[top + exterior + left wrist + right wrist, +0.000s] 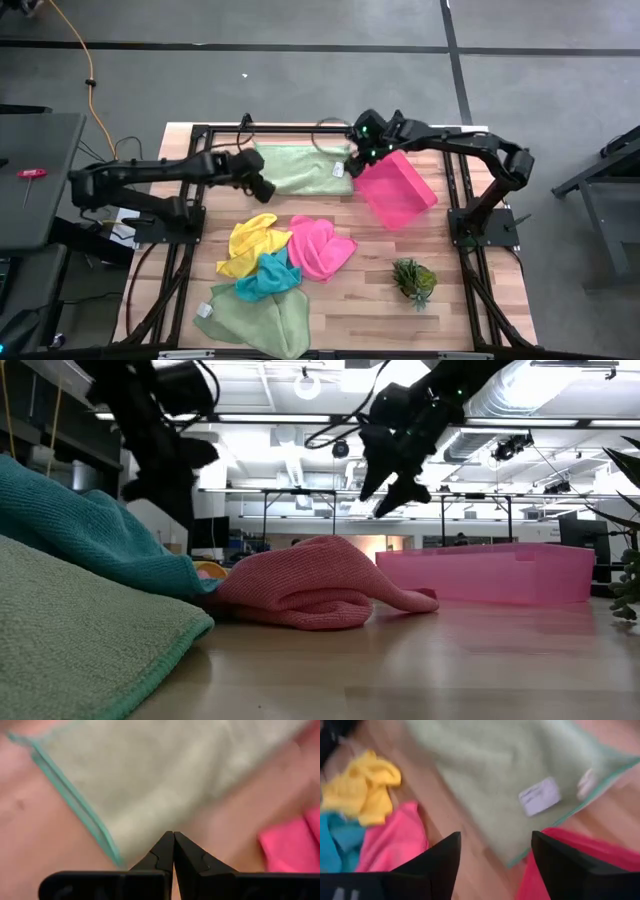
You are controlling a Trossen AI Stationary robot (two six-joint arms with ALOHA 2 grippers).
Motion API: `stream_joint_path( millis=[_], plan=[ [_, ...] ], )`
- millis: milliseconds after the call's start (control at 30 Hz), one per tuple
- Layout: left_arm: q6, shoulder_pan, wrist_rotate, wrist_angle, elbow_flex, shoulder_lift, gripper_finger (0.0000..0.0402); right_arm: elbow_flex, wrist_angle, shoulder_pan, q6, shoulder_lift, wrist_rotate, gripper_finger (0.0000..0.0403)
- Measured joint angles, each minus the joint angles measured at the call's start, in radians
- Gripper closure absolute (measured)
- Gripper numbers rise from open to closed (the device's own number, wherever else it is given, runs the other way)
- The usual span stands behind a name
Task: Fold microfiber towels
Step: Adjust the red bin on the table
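Fingers of the left gripper [266, 188] are pressing together, holding nothing, hovering at the near-left corner of the spread pale green towel [300, 166]; the right gripper [357, 158] is hanging with fingers apart over that towel's right edge. From above, this towel is lying flat at the tabletop's [370, 290] far side, long axis running left to right, touching the pink tray [397, 190]. Yellow towel [252, 243], hot pink towel [318, 247], teal towel [266, 277] and a second green towel [258, 317] are sitting crumpled nearer.

Low view: the crumpled towels are hiding the flat one.

Left wrist: closed fingertips [173, 851] are hovering over its teal-trimmed edge.

Right wrist: a white label [539, 796] is showing, unreadable
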Motion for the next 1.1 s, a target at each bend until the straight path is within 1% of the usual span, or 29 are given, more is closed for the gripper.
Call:
stream_joint_path(
  millis=[67,133,200,300,333,433,567,633,733,900,1033,1100],
  plan=[
    [0.053,0.052,-0.008,0.026,0.000,0.022,0.0401,-0.039,0.044,0.028,0.010,0.001,0.024,0.0189],
    [0.100,0.099,-0.002,0.053,0.000,0.047,0.0401,-0.058,0.070,0.048,0.032,0.002,0.054,0.0221],
    [0.132,0.137,0.024,0.060,0.000,0.075,0.0401,-0.059,0.084,0.067,0.049,0.002,0.105,0.0271],
    [0.160,0.176,0.062,0.064,0.000,0.113,0.0401,-0.059,0.090,0.084,0.051,0.002,0.175,0.0369],
    [0.162,0.182,0.073,0.067,0.000,0.125,0.0401,-0.059,0.093,0.084,0.052,0.003,0.181,0.0385],
    [0.162,0.187,0.099,0.087,0.000,0.148,0.0401,-0.058,0.094,0.084,0.099,0.033,0.188,0.0383],
    [0.161,0.185,0.107,0.126,0.000,0.157,0.0401,-0.053,0.099,0.090,0.111,0.095,0.188,0.0399],
    [0.158,0.186,0.108,0.141,0.000,0.157,0.0401,-0.043,0.088,0.092,0.131,0.115,0.220,0.0397],
    [0.153,0.186,0.105,0.137,0.000,0.153,0.0401,-0.034,0.090,0.085,0.133,0.116,0.244,0.0401],
    [0.150,0.186,0.101,0.137,0.000,0.153,0.0401,-0.033,0.020,0.049,0.136,0.116,0.282,0.0402],
    [0.142,0.186,0.100,0.137,0.000,0.153,0.0401,-0.033,0.007,0.031,0.135,0.114,0.282,0.0402],
    [0.142,0.186,0.100,0.136,0.000,0.153,0.0401,-0.033,-0.006,0.024,0.135,0.114,0.303,0.0402]
  ],
)
